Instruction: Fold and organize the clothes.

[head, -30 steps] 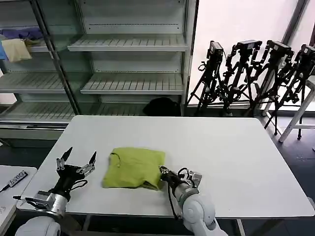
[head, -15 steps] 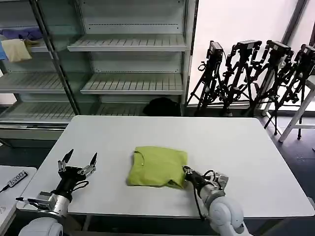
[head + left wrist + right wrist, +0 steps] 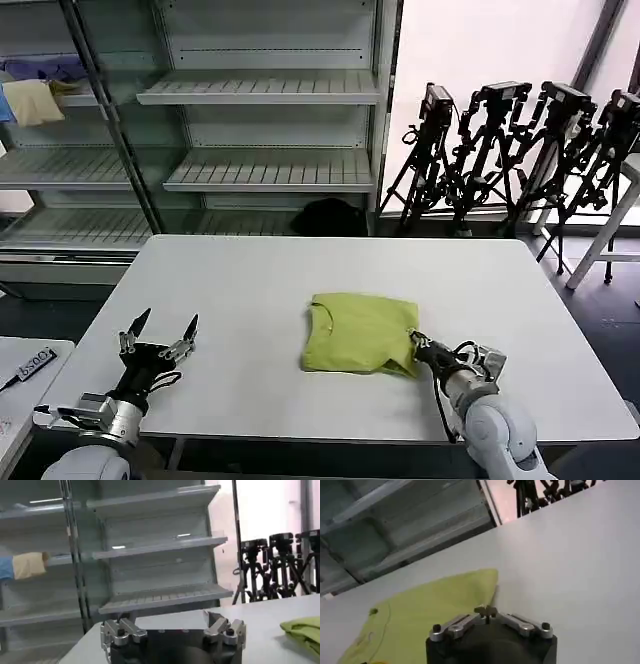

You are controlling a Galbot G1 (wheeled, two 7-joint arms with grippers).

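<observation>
The clothes are one lime yellow-green T-shirt point(image 3: 360, 332), folded into a compact rectangle on the white table point(image 3: 300, 270), right of centre near the front. My right gripper point(image 3: 418, 346) lies low at the shirt's near right corner, shut on the fabric edge. In the right wrist view the shirt point(image 3: 430, 612) spreads out beyond the closed right gripper point(image 3: 486, 612). My left gripper point(image 3: 165, 325) rests at the table's front left, open with nothing between its fingers. In the left wrist view the left gripper point(image 3: 162, 622) is open, and the shirt point(image 3: 302, 629) shows far off to one side.
Metal shelving point(image 3: 270, 90) stands behind the table, with a pale yellow cloth point(image 3: 32, 100) and a blue cloth point(image 3: 40, 68) on an upper left shelf. Camera tripods point(image 3: 510, 150) cluster at the back right. A small side table point(image 3: 20, 375) sits at the left.
My right gripper has slid to the right along the table's front, pulling the folded T-shirt with it from left of centre to right of centre. The left gripper has stayed put.
</observation>
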